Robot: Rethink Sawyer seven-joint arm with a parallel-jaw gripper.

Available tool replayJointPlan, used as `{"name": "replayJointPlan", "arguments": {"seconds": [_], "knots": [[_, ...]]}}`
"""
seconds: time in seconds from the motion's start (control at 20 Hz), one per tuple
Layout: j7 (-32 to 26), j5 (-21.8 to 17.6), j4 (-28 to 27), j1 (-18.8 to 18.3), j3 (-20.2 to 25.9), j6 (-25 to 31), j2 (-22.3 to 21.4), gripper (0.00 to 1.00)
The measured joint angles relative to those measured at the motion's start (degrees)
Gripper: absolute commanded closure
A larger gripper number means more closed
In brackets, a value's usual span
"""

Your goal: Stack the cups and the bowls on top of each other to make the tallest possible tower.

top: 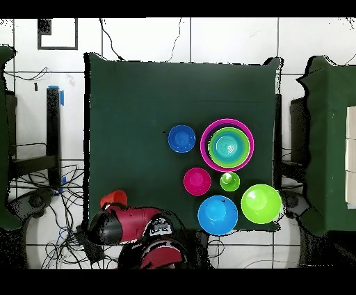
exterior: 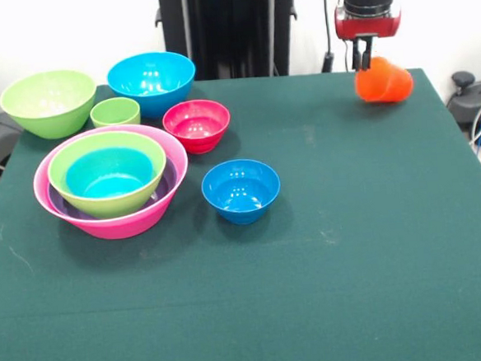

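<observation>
You see orange cup (exterior: 385,80), dark green table (exterior: 351,222), pink bowl (exterior: 115,222) with purple, lime-green and teal inside, 2 blue bowls (exterior: 241,189), red bowl (exterior: 196,124)

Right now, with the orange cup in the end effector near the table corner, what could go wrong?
1. The orange cup hangs tilted from the end effector, gripped only at its rim; it may slip or swing in transit.
2. It sits near the table's far edge, so a drop could roll it off.
3. The nested stack in the pink bowl is crowded by the red bowl and small blue bowl; a tilted placement could knock them.
</observation>
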Motion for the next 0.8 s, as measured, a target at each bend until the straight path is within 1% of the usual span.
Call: {"name": "replayJointPlan", "arguments": {"seconds": [0.5, 0.8], "knots": [[0.0, 0.25, 0.03, 0.11, -0.47, 4.82, -6.4, 1.0], [0.0, 0.63, 0.04, 0.3, -0.53, 6.42, -8.14, 1.0]]}}
